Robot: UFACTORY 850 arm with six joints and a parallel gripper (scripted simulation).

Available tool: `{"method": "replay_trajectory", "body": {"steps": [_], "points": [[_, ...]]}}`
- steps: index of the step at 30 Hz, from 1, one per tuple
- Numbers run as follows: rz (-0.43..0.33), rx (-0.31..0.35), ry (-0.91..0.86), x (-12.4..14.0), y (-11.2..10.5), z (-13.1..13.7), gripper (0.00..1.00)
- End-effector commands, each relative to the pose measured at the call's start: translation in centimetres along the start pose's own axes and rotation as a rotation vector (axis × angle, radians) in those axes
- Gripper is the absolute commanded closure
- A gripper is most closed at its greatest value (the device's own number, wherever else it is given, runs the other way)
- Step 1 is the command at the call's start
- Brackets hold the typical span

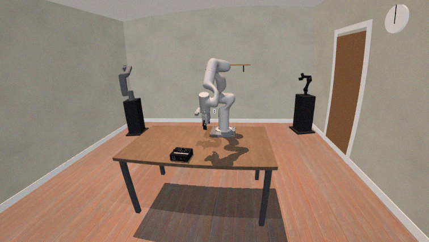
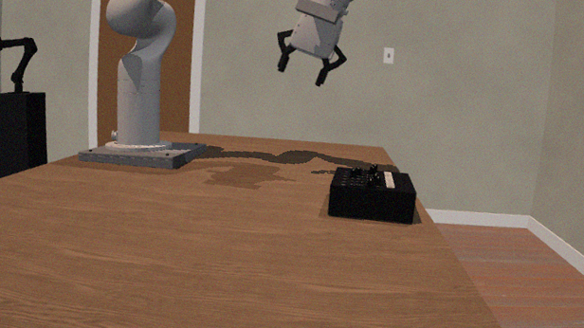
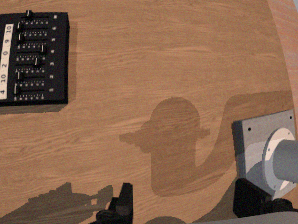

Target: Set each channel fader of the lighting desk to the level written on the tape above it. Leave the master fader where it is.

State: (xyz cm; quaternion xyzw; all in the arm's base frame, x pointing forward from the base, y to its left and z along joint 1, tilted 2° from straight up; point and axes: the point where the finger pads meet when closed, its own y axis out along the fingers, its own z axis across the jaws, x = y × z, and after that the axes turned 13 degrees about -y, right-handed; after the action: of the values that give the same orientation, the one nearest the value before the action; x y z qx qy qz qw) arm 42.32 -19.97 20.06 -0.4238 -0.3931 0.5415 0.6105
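Observation:
The lighting desk [image 1: 181, 154] is a small black box on the wooden table, near its front edge. It also shows in the exterior view [image 2: 372, 193] and in the wrist view [image 3: 33, 58]. Several faders run in rows on its top, beside a pale strip of tape [image 3: 7, 63]; the numbers on the tape can be read in the wrist view. My gripper [image 2: 306, 65] hangs high above the table, well back from the desk and close to the arm's base. Its fingers stand wide open with nothing between them. It also shows in the top view [image 1: 204, 124].
The arm's grey base plate [image 1: 222, 131] is bolted at the table's far side. Two black pedestals [image 1: 134, 116] [image 1: 303, 113] with small arms stand on the floor behind the table. A brown door [image 1: 345, 90] is on the right wall.

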Motion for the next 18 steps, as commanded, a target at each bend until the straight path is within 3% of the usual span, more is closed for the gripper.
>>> {"method": "replay_trajectory", "body": {"steps": [1,3,4,6,7,10,11,13,14,16,17,18], "points": [[-0.024,-0.089,-0.041,-5.0,-0.6,-5.2,0.00],[-0.024,-0.089,-0.041,-5.1,-0.6,-5.4,0.00],[-0.027,-0.138,-0.062,-7.9,-0.7,-7.6,0.00],[-0.027,-0.138,-0.062,-8.3,-0.7,-7.9,0.00],[-0.024,-0.187,-0.082,-10.9,-0.8,-9.6,0.00],[-0.024,-0.187,-0.082,-11.6,-0.8,-10.1,0.00],[-0.016,-0.231,-0.100,-14.8,-0.7,-11.9,0.00],[-0.016,-0.231,-0.100,-14.8,-0.7,-11.9,0.00],[-0.006,-0.268,-0.115,-17.6,-0.6,-13.3,0.00],[-0.006,-0.268,-0.115,-17.6,-0.6,-13.3,0.00],[0.003,-0.294,-0.125,-19.7,-0.5,-14.2,0.00],[0.003,-0.294,-0.125,-19.7,-0.5,-14.2,0.00]]}}
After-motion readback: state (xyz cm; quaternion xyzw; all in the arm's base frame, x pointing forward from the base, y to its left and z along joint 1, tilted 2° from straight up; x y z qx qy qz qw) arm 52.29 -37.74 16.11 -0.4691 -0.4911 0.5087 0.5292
